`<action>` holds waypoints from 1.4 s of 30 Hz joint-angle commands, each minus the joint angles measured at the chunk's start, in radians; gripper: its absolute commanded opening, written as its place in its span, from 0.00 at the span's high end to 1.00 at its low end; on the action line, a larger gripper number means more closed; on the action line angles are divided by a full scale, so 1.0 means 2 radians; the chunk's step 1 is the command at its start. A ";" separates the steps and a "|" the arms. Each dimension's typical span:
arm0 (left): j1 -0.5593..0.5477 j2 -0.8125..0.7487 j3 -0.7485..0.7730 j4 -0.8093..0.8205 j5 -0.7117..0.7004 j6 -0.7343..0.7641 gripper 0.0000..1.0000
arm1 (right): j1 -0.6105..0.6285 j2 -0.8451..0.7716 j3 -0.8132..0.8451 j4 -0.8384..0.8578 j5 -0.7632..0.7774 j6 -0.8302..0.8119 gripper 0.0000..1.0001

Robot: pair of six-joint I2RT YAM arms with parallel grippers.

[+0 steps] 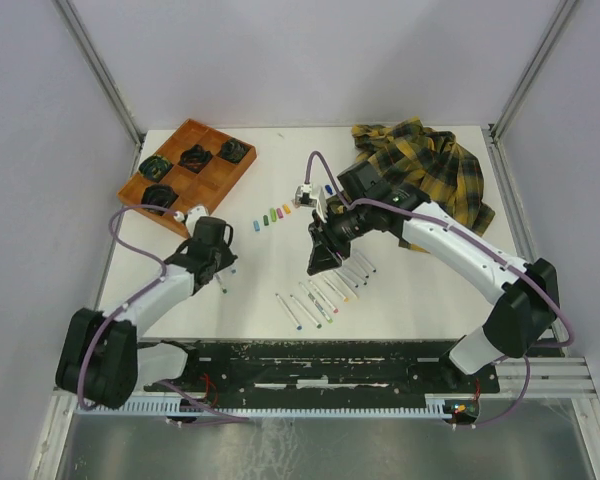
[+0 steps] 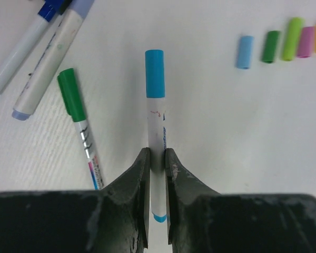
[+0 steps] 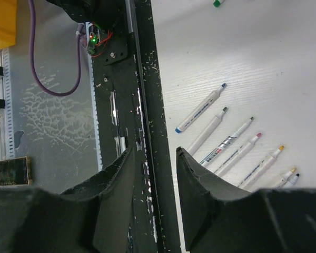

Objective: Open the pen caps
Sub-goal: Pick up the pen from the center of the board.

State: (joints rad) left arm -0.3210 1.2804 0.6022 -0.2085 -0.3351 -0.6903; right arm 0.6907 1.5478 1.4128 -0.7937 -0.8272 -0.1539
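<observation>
Your left gripper [image 2: 157, 158] is pinched on the white marker [image 2: 157, 129], with its blue cap [image 2: 155, 74] on, straight ahead of the fingertips. Loose pen caps [image 2: 282, 42] lie in a row ahead and to the right. Your right gripper [image 3: 155, 158] hangs open, holding nothing, with uncapped markers [image 3: 237, 147] just right of its fingers.

Robot lab bench: bare white walls, aluminium frame posts [image 1: 98, 70], white table [image 1: 280, 180], bolted arm mounts [image 1: 330, 358] (purple cabling [image 3: 32, 52] loose).
</observation>
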 commanded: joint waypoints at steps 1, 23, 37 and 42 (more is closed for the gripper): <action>-0.003 -0.092 -0.023 0.061 0.069 0.004 0.97 | -0.006 -0.006 -0.015 0.048 -0.048 0.031 0.56; -0.198 -0.308 -0.178 0.498 0.122 -0.071 0.97 | -0.049 -0.051 -0.237 0.699 -0.138 0.544 0.44; -0.247 -0.259 -0.175 0.581 0.093 -0.071 0.97 | -0.041 -0.060 -0.269 0.748 -0.104 0.543 0.39; -0.259 -0.238 -0.171 0.603 0.083 -0.068 0.97 | -0.029 -0.058 -0.272 0.750 -0.099 0.538 0.39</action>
State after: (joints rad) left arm -0.8219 0.7856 0.2398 0.8886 -0.1314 -0.7956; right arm 0.6132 1.4612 0.8680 0.6270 -1.0412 0.9237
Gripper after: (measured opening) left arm 0.193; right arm 0.608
